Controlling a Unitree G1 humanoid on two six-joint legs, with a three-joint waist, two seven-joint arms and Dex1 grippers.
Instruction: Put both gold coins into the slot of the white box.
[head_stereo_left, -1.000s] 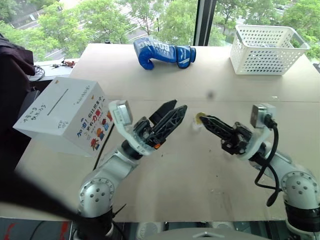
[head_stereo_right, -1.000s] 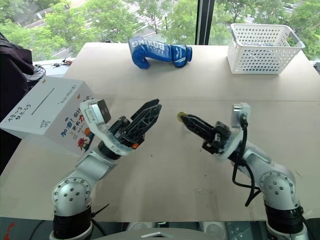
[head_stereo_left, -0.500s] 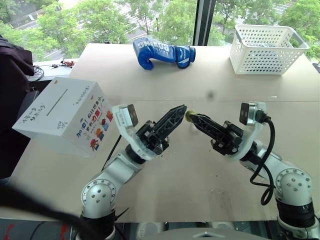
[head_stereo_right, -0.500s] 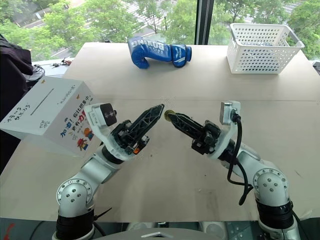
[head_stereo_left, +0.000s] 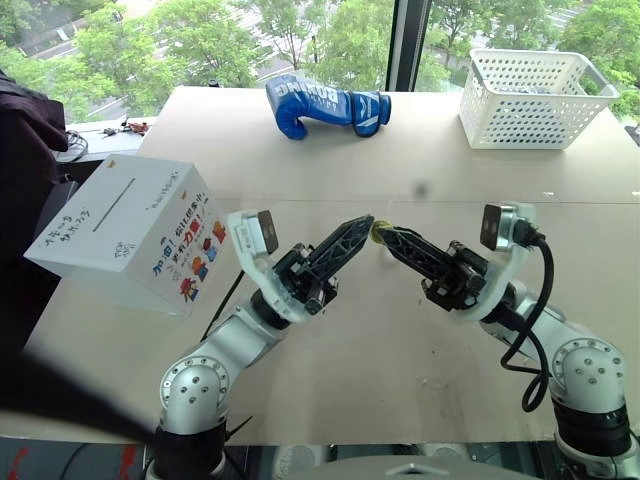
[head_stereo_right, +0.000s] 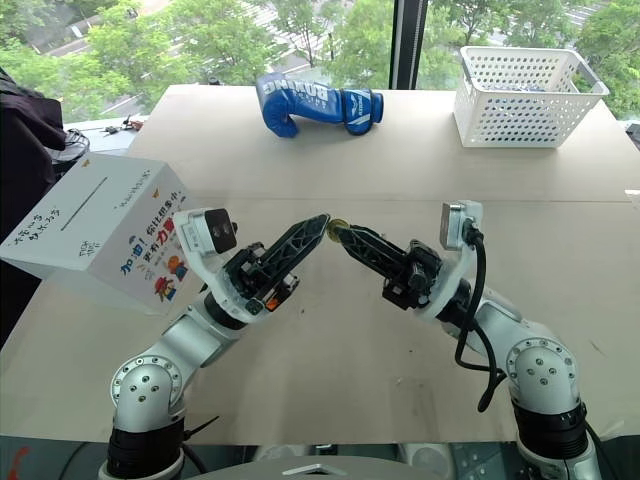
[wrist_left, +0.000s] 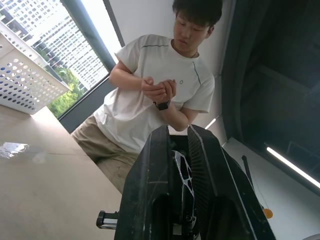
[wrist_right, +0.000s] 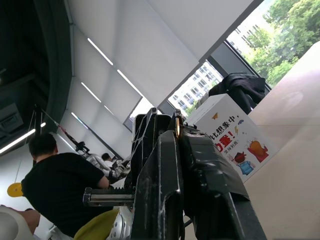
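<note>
Above the desk (head_stereo_left: 330, 170) both claws met tip to tip. The right claw (head_stereo_left: 384, 236) clenched a gold coin (head_stereo_left: 377, 233); the left claw (head_stereo_left: 364, 222) only reached it

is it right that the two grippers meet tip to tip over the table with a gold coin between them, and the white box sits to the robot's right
Not quite. The left gripper and right gripper do meet over the table with the gold coin between them, but the white box sits to the robot's left, as the left eye view shows.
</note>
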